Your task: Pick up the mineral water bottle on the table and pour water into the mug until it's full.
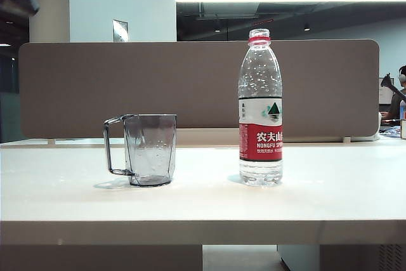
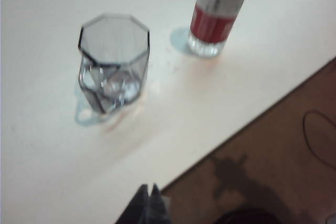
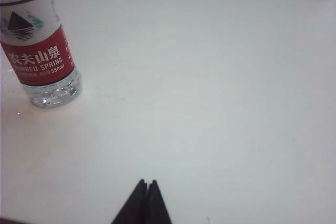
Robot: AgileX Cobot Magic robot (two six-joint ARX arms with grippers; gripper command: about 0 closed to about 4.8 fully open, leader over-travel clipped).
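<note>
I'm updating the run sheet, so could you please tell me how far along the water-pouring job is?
Nothing looks done yet. The mineral water bottle stands upright, uncapped and untouched on the table, apart from the mug, which looks empty. In hand: neither tool holds anything; the left tool hangs shut in front of the mug, above the table's edge, and the right tool is shut over bare tabletop. Left: grasp, lift, pour.

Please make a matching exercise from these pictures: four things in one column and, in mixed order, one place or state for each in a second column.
1. mineral water bottle
2. mug
3. left pincer
4. right pincer

A. shut, above bare table, bottle to one side
B. upright, cap off
C. shut, near the table's edge
D. looks empty, handle turned away from the bottle

Pairs: 1-B, 2-D, 3-C, 4-A
</note>
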